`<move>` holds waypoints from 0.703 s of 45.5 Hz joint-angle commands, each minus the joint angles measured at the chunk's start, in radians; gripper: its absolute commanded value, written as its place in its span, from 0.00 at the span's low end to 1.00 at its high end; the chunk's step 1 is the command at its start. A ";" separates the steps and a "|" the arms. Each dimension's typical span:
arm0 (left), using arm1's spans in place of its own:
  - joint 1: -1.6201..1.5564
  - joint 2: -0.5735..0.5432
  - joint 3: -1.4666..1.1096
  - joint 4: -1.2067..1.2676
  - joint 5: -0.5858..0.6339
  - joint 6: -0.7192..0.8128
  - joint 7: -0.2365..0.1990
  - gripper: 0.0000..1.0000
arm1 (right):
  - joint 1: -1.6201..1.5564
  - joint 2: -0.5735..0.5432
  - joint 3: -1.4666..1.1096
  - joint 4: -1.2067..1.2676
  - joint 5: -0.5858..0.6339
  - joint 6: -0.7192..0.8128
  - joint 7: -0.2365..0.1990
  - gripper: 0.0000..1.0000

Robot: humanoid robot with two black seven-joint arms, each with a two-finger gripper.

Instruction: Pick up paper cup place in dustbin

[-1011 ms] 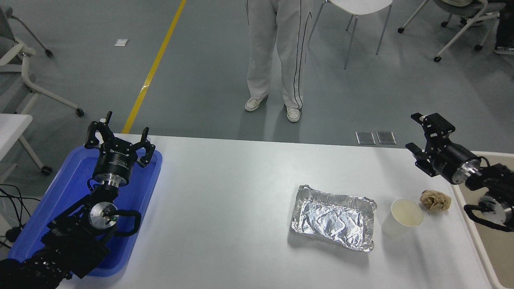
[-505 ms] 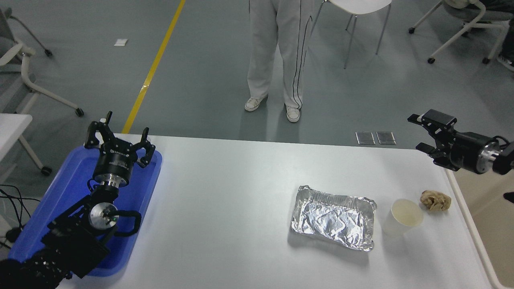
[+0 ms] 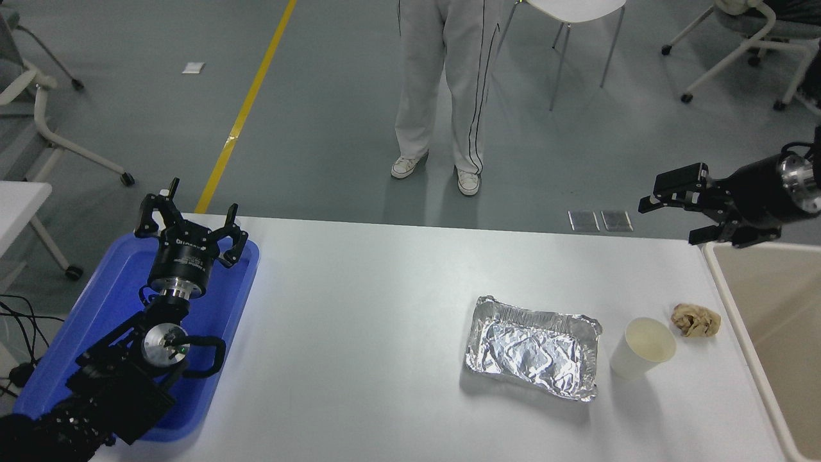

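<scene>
The paper cup (image 3: 642, 347) stands upright on the white table (image 3: 359, 321), between the foil tray (image 3: 533, 346) and a crumpled paper ball (image 3: 696, 319). Right gripper (image 3: 673, 215) hangs spread and empty by the dustbin (image 3: 747, 340)'s far corner; left gripper (image 3: 190, 221), fingers apart, sits over the blue tray (image 3: 96, 308).

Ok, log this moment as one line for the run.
right tool: open, raised above table's far right corner | paper cup: upright, untouched | dustbin: right of table | left tool: over blue tray

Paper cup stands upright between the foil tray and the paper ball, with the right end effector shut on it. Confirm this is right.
Wrong about the grip. In the head view the right end effector is open and apart from the paper cup, above the table's far right corner. The cup does stand upright between the foil tray and paper ball.
</scene>
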 commanded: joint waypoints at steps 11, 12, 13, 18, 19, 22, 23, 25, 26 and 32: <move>0.000 0.000 0.000 0.000 0.000 0.000 0.001 1.00 | 0.175 0.066 -0.043 0.008 -0.047 0.070 -0.260 1.00; 0.000 0.000 0.000 0.000 0.000 0.000 0.001 1.00 | 0.182 0.066 -0.043 0.008 -0.054 0.070 -0.260 1.00; 0.000 0.000 0.000 0.000 0.000 0.000 0.000 1.00 | 0.192 0.066 -0.043 0.008 -0.064 0.070 -0.260 1.00; 0.000 0.000 0.000 0.000 0.000 0.000 0.001 1.00 | 0.253 0.066 -0.043 0.020 -0.088 0.070 -0.259 1.00; 0.000 0.000 0.000 0.000 0.000 0.000 0.001 1.00 | 0.267 0.066 -0.045 0.026 -0.088 0.070 -0.260 1.00; 0.000 0.000 0.000 0.000 0.000 0.000 0.000 1.00 | 0.307 0.066 -0.048 0.052 -0.096 0.070 -0.260 1.00; 0.000 0.000 0.000 0.000 0.000 0.000 0.001 1.00 | 0.319 0.066 -0.049 0.060 -0.102 0.070 -0.260 1.00; 0.000 0.000 0.000 0.000 0.000 0.000 0.000 1.00 | 0.336 0.066 -0.048 0.077 -0.117 0.070 -0.260 1.00; 0.000 0.000 0.000 0.000 0.000 0.000 0.000 1.00 | 0.342 0.065 -0.048 0.084 -0.125 0.070 -0.260 1.00; 0.000 0.000 0.000 0.000 0.000 0.000 0.001 1.00 | 0.339 0.066 -0.046 0.114 -0.154 0.070 -0.260 1.00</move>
